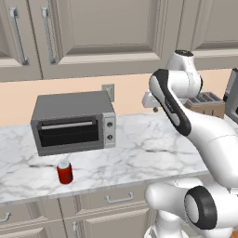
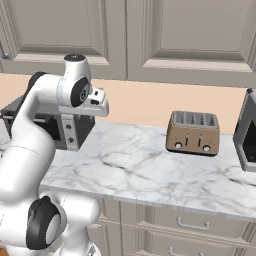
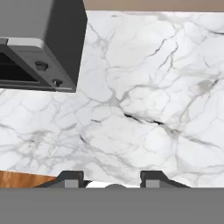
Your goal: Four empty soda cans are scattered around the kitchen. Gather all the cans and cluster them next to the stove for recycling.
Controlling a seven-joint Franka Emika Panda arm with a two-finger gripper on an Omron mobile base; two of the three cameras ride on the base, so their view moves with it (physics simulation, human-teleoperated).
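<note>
One red soda can (image 1: 65, 173) with a silver top stands upright on the marble counter (image 1: 148, 148), close to the front edge and just in front of the toaster oven's middle. My gripper (image 3: 111, 179) hangs high above the counter's middle, well to the right of the can and apart from it. Its fingertips (image 3: 70, 177) stand wide apart, open, with nothing between them. The white hand (image 2: 97, 102) sits at about the height of the toaster oven's top. The stove is out of view.
A grey toaster oven (image 1: 72, 122) stands at the back left of the counter. A tan four-slot toaster (image 2: 193, 132) stands farther right, with a dark appliance (image 2: 247, 132) beyond it. Wall cabinets hang above, and drawers run below the counter edge.
</note>
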